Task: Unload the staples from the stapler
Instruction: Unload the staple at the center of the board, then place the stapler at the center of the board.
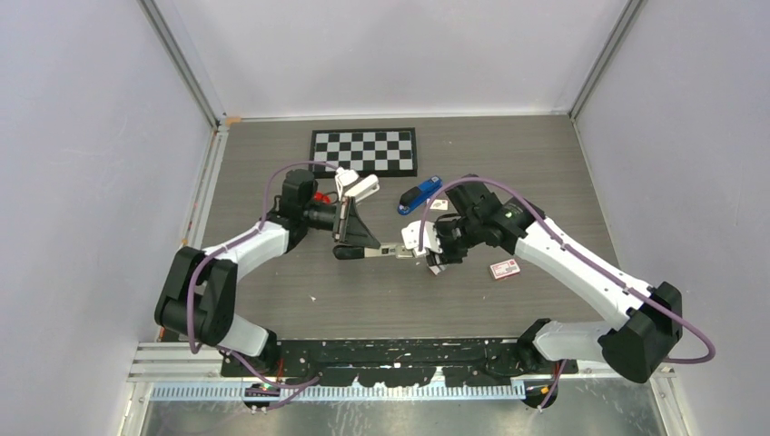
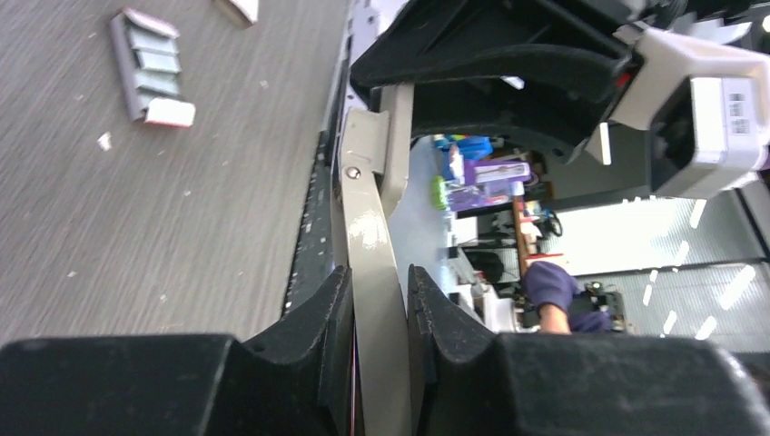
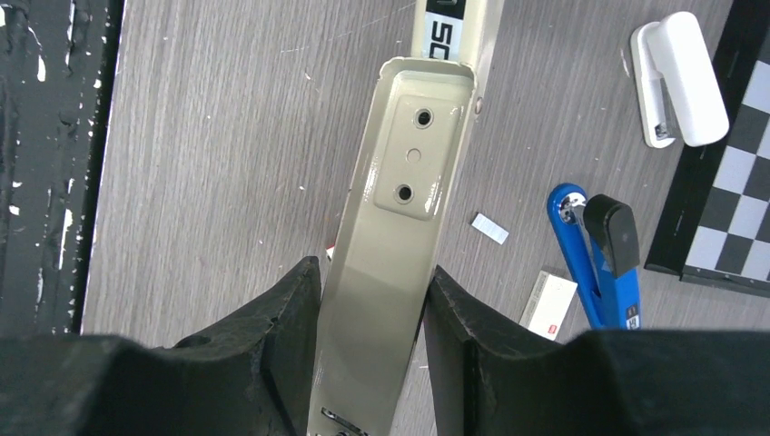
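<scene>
A beige metal stapler (image 1: 390, 247), spread open, spans the gap between my two grippers above the table's middle. My left gripper (image 2: 377, 300) is shut on one thin beige arm (image 2: 370, 227) of it. My right gripper (image 3: 372, 291) is shut on its wider beige base (image 3: 409, 173); beyond the base a black-and-white label shows. In the top view the left gripper (image 1: 361, 245) and right gripper (image 1: 422, 247) face each other. The small blue stapler (image 1: 419, 194) (image 3: 595, 263) lies on the table behind them, touched by neither gripper.
A white stapler (image 1: 359, 188) (image 3: 681, 82) lies by the checkerboard mat (image 1: 363, 152). A red-and-white staple box (image 1: 505, 269) sits right of the right gripper and a small white box (image 3: 549, 304) by the blue stapler. A small pale strip (image 3: 490, 229) lies on the wood.
</scene>
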Robot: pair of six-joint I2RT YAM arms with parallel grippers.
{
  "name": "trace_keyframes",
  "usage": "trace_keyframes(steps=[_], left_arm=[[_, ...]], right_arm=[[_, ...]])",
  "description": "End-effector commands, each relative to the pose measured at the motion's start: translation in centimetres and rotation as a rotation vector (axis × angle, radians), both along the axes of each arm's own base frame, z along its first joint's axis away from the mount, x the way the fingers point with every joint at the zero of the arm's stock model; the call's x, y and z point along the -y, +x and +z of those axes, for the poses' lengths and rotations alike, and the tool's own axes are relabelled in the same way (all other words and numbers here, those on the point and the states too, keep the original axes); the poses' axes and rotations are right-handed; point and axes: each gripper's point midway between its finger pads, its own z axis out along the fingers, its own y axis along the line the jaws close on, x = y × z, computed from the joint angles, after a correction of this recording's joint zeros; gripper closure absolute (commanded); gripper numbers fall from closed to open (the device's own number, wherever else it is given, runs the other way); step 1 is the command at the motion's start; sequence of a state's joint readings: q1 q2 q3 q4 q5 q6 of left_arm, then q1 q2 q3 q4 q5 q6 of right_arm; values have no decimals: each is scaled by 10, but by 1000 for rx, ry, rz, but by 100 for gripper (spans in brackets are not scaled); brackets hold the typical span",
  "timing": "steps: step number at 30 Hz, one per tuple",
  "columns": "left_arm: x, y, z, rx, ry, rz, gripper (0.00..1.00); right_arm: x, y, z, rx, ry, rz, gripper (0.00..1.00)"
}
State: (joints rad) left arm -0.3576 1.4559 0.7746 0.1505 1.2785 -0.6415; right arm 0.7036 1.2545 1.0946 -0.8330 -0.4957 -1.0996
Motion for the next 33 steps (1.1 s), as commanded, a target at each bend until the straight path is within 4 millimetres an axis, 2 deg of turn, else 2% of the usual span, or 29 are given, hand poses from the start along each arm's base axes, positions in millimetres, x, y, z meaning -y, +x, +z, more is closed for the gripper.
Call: trace_keyframes(steps=[1, 5, 11, 15, 19, 23, 28, 33], left_arm=[[10, 8, 78, 306, -227, -86, 100], [9, 16, 61, 259, -207, -47, 100], [-17, 31, 38, 194, -134, 82, 100], [-24, 27, 20, 190, -30, 103, 100], [-25, 22, 24, 173, -39, 101, 100], [-23, 19, 40, 180, -92, 109, 100], [-23, 15, 59, 194, -163, 118, 100], [-24, 12, 47, 176, -145, 137, 100]], right_arm=[[-42, -36, 37, -85, 217, 173, 99], [-47, -34, 12, -170, 204, 130, 99], [-66, -40, -12, -351, 228, 82, 99], [-81, -38, -21, -426, 265, 35, 99], [-94, -35, -13, -455, 340, 12, 99], [-108, -35, -1, -463, 434, 41, 99], [-129, -29, -4, -434, 536, 92, 99], [-144, -19, -8, -442, 602, 82, 99]])
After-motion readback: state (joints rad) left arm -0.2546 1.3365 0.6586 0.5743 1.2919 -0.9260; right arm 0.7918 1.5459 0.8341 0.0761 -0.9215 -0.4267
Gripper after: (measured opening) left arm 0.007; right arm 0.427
